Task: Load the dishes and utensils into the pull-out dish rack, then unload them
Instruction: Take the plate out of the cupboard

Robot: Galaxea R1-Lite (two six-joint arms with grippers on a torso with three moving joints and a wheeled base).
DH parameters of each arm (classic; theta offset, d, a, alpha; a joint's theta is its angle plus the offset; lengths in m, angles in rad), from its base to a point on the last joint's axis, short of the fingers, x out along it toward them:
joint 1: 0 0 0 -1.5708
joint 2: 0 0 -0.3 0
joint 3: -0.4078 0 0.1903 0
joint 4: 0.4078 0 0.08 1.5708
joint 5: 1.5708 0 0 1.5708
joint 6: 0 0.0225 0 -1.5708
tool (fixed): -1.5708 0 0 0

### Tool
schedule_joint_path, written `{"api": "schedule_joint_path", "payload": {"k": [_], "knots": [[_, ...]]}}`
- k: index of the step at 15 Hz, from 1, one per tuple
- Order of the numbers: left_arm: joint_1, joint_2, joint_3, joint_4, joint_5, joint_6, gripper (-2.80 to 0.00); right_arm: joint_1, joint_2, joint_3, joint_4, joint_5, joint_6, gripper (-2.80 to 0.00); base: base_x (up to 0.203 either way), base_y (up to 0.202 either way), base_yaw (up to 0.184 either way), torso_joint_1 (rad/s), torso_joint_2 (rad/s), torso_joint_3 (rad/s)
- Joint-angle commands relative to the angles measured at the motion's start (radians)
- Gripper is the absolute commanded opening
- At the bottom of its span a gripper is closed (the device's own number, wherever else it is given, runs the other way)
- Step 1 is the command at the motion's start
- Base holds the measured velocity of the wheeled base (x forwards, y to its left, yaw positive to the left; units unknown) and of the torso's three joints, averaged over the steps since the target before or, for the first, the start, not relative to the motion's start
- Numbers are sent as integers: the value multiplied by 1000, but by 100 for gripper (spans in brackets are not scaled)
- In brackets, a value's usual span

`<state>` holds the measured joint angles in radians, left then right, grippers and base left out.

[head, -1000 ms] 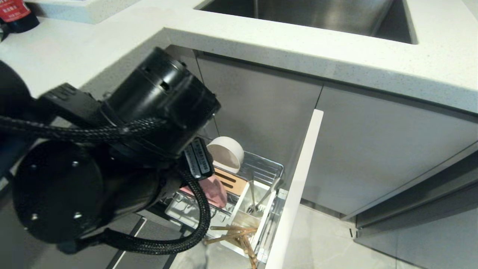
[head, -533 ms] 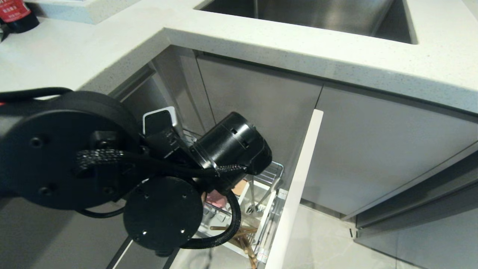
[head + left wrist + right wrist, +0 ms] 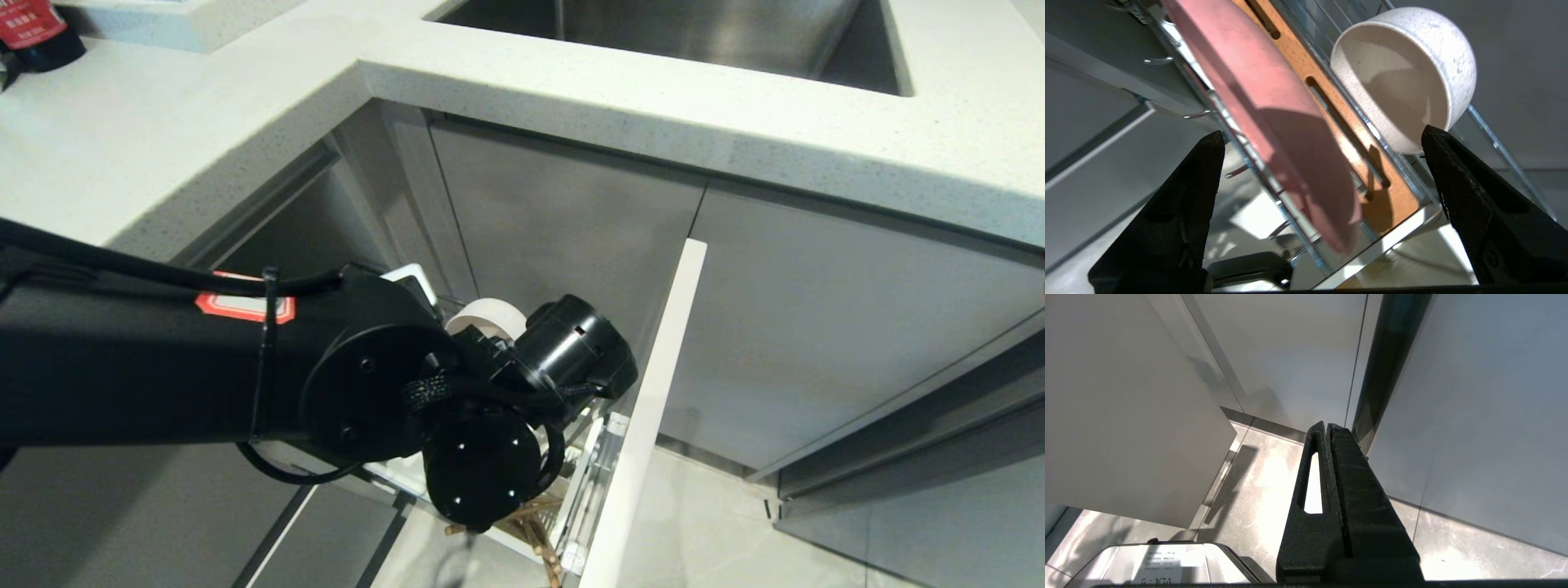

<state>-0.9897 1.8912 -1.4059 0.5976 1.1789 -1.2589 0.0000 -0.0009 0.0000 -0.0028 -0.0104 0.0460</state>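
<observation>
The pull-out dish rack [image 3: 600,457] stands pulled out below the counter, its front panel [image 3: 653,408] at the right. My left arm [image 3: 367,392] reaches down into it and covers most of it. My left gripper [image 3: 1321,132] hangs open just above the rack, with nothing between its fingers. The pale-pink plate [image 3: 1274,122] stands on edge in the chrome prongs below the gap. The white bowl [image 3: 1404,73] [image 3: 486,314] lies on its side past the slotted wooden strip [image 3: 1331,106], close to one fingertip [image 3: 1433,143]. Wooden chopsticks [image 3: 531,523] poke out under the arm. The spoon is hidden. My right gripper [image 3: 1327,425] is shut and parked low by the cabinets.
A white countertop [image 3: 571,90] with a steel sink [image 3: 694,33] overhangs the rack. A red-labelled bottle [image 3: 33,33] stands at the far left corner. Grey cabinet doors [image 3: 816,327] flank the opening, with tiled floor [image 3: 718,523] below.
My left arm has swung down from close to the head camera into the rack. It now covers the plate and the utensil caddy, and only the bowl's top shows.
</observation>
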Motion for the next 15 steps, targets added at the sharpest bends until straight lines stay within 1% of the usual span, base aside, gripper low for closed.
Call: {"api": "schedule_joint_path", "payload": {"k": [1,6,12,13,15], "knots": [[16,23,10,-37,8,-8,0,0,1,0,0,0,0,-280,0,0,0,0,0,0],[48,46,17,-85,8,-7,0,0,1,0,0,0,0,-280,0,0,0,0,0,0],[63,48,16,-87,8,0,0,0,1,0,0,0,0,-280,0,0,0,0,0,0],[63,45,15,-88,9,0,-280,0,1,0,0,0,0,-280,0,0,0,0,0,0],[63,37,15,-87,8,0,-280,0,1,0,0,0,0,-280,0,0,0,0,0,0]]}}
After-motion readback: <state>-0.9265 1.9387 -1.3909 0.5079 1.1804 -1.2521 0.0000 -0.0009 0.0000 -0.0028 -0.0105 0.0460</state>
